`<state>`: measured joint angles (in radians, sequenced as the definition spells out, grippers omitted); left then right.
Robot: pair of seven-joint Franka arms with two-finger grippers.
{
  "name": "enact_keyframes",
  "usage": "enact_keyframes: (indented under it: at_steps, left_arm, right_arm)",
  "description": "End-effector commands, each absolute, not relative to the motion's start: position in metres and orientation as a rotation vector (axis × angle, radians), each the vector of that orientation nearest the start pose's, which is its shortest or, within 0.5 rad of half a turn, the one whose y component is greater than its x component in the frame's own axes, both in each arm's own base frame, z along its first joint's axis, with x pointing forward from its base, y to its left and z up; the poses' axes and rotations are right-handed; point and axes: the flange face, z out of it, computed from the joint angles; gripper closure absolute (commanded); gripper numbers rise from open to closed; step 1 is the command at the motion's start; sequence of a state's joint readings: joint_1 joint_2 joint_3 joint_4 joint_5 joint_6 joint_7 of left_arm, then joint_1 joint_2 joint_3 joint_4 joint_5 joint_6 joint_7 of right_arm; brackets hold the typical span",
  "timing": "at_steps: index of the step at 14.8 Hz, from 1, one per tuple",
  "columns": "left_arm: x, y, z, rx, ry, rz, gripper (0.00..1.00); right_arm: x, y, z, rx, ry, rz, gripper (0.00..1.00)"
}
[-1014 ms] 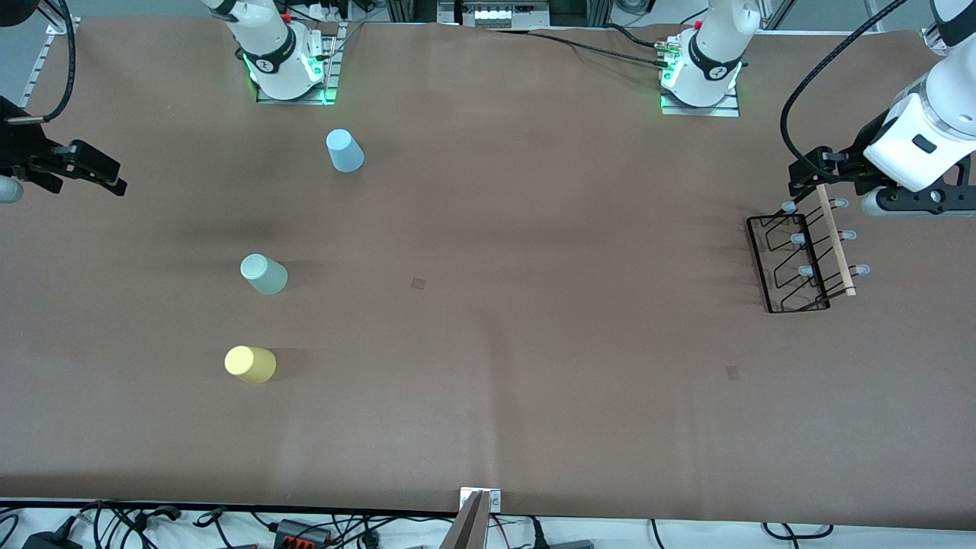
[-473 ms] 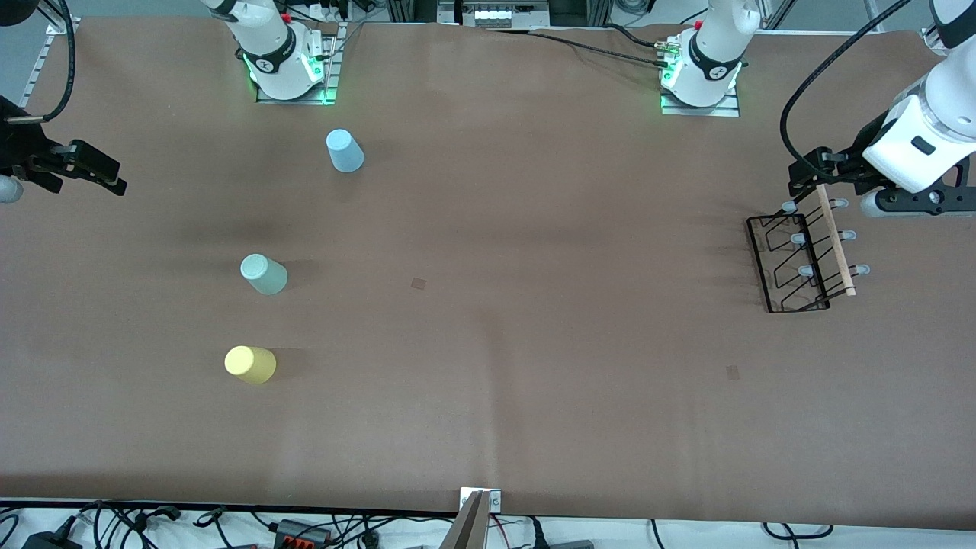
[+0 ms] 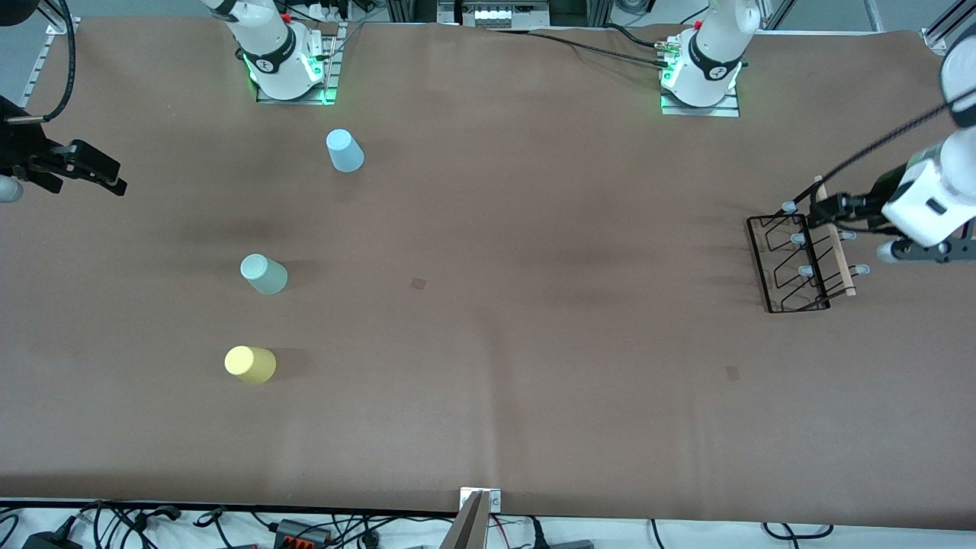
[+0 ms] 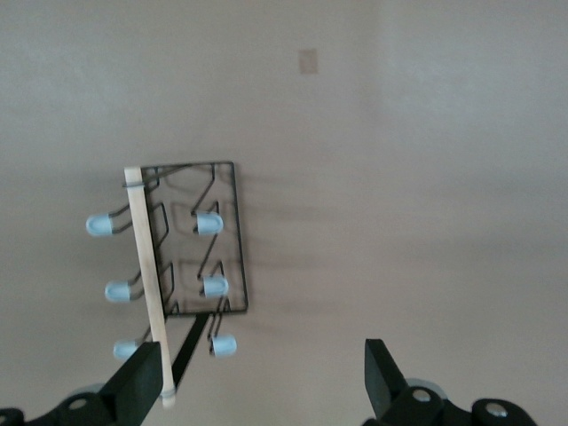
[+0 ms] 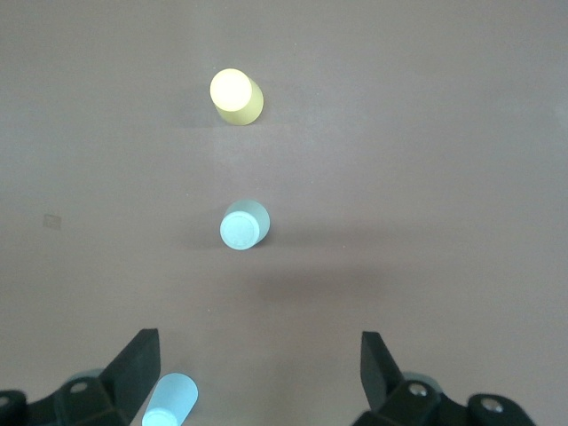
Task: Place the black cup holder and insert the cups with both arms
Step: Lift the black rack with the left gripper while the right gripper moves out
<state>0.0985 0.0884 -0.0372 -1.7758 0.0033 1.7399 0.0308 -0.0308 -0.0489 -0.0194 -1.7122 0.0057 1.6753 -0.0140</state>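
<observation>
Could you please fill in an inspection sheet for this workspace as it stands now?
Surface: brown table, two small dark marks.
Job's things: black cup holder stands at the left arm's end; blue cup, green cup, yellow cup stand upside down and apart toward the right arm's end.
Clutter: nothing seen.
Grippers: left tool open over the holder's wooden handle; right tool open, waits over the table's edge.
Cables: bundle below the table's near edge.
Surroundings: arm bases lit green.
</observation>
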Motion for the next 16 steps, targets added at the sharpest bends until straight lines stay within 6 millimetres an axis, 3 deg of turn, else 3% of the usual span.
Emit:
enact_keyframes:
  at_steps: [1, 3, 8, 12, 16]
  left_arm:
    - [0.547, 0.054, 0.462, -3.125, 0.071, 0.14, 0.0]
    - [0.536, 0.069, 0.432, -3.128, 0.071, 0.143, 0.0]
    - [0.496, 0.092, 0.394, -3.125, 0.103, 0.091, 0.0]
    - [0.482, 0.13, 0.383, -3.129, 0.129, 0.09, 0.0]
    - [0.471, 0.136, 0.36, -3.133, 0.11, 0.104, 0.02]
  right_arm:
    - [0.541, -0.027, 0.597, -3.131, 0.035, -0.032, 0.0]
    - [0.541, -0.027, 0.596, -3.134, 0.032, -0.029, 0.0]
    - [0.542, -0.027, 0.594, -3.131, 0.035, -0.029, 0.0]
    - [0.557, -0.024, 0.57, -3.127, 0.027, 0.009, 0.0]
    - [0.57, -0.024, 0.543, -3.125, 0.028, 0.061, 0.0]
